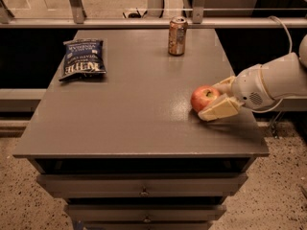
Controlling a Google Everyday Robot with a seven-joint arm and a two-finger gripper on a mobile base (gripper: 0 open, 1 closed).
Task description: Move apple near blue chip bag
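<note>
On the table's (134, 114) right side, apple (202, 96) between the half-open gripper's (210, 101) fingers (219, 108).

Gripper (209, 101), 3 o'clock on table (120, 123), fingers (218, 108) spread: hides right flank of apple (201, 96); contact indeterminate. Arm (278, 78): cut by right edge. Blue chip bag (82, 59), 10 o'clock: small print illegible. Can (177, 36), 12 o'clock: label unreadable.

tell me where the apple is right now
The apple sits on the right side of the table in the camera view, at the gripper, with the can behind it.
</note>
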